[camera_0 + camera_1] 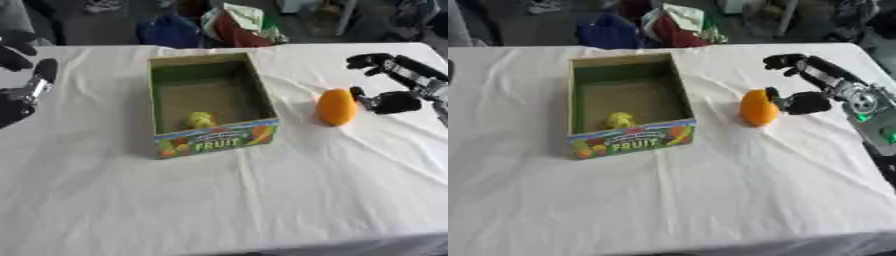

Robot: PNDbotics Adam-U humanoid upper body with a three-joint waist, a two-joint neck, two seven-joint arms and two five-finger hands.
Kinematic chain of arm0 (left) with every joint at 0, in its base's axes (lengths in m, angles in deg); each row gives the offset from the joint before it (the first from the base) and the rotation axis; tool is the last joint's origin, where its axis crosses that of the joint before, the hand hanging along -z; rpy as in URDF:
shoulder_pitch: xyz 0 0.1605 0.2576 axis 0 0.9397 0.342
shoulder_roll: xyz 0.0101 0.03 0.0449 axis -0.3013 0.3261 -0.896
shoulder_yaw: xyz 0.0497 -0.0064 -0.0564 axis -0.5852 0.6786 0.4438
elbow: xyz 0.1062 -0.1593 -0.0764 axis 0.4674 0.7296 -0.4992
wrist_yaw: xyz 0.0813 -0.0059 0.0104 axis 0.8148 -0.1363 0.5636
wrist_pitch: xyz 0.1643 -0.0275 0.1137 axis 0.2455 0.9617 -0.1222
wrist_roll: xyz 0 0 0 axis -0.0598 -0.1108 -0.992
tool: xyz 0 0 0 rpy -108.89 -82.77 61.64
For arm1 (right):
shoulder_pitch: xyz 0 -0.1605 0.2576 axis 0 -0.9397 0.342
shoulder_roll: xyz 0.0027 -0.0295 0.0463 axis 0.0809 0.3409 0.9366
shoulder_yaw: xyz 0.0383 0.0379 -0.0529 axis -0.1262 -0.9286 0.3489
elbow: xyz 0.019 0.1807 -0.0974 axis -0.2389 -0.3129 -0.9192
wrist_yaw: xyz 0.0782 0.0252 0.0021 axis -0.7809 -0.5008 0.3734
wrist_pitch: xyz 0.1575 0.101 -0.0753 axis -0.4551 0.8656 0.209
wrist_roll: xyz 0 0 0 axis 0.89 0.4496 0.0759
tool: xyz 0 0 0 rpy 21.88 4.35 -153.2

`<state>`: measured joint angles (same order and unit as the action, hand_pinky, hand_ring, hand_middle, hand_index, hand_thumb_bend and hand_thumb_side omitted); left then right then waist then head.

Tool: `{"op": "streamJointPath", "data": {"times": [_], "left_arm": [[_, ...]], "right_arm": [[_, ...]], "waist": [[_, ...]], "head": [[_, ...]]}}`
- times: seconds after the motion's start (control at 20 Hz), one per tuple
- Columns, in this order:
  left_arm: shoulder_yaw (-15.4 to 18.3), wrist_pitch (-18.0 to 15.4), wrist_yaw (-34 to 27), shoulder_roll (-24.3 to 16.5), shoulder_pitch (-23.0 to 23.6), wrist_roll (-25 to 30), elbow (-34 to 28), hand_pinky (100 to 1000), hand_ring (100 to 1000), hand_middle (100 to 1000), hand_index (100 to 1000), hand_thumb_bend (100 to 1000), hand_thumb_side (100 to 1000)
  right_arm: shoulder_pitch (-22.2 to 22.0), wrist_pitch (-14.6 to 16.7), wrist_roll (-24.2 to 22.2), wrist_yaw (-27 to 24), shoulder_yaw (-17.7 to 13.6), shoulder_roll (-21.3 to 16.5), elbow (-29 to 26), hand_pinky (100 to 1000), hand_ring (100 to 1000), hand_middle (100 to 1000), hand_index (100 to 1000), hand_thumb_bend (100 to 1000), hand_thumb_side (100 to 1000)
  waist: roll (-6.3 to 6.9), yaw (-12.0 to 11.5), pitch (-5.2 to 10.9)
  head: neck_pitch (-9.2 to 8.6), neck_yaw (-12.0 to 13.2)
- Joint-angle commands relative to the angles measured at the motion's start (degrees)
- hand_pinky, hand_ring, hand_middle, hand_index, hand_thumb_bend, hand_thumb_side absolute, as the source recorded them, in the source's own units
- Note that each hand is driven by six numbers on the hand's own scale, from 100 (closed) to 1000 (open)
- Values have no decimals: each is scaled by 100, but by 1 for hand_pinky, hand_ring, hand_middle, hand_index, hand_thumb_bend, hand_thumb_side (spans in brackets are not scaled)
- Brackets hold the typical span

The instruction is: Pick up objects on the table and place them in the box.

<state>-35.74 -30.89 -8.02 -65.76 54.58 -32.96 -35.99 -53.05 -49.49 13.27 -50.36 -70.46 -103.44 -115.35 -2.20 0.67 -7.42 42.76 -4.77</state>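
The box [213, 102] marked FRUIT holds a small yellow thing [200, 119]. To its right on the table [262, 200], the orange fruit [758, 107] is near the right hand [805, 85], fingers spread. Only the left eye view shows the left hand [26, 87]; its fingers I cannot tell

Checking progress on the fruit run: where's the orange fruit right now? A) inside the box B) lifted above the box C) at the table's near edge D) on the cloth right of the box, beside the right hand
D: the orange fruit sits on the white cloth to the right of the box, with the right hand close beside it; inside the box lies only a small yellow item.
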Motion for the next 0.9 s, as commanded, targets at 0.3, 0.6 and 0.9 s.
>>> {"op": "streamJointPath", "data": {"times": [0.3,0.6,0.9], "left_arm": [[250,22,-83,-5,137,-142,-181,638,600,604,800,288,645],[258,-13,-102,20,164,-107,-159,638,599,602,800,284,645],[242,-29,-94,32,169,-90,-155,638,599,602,799,281,647]], "right_arm": [[351,232,-259,592,-51,8,729,871,929,846,947,100,340],[477,338,-324,949,-34,125,1086,870,925,852,946,100,386],[532,387,-390,1413,-20,235,1298,850,908,841,914,100,392]], "waist": [[13,-59,88],[-3,-93,95],[-10,-125,95]], "head": [[37,-59],[73,-75],[106,-75]]}}
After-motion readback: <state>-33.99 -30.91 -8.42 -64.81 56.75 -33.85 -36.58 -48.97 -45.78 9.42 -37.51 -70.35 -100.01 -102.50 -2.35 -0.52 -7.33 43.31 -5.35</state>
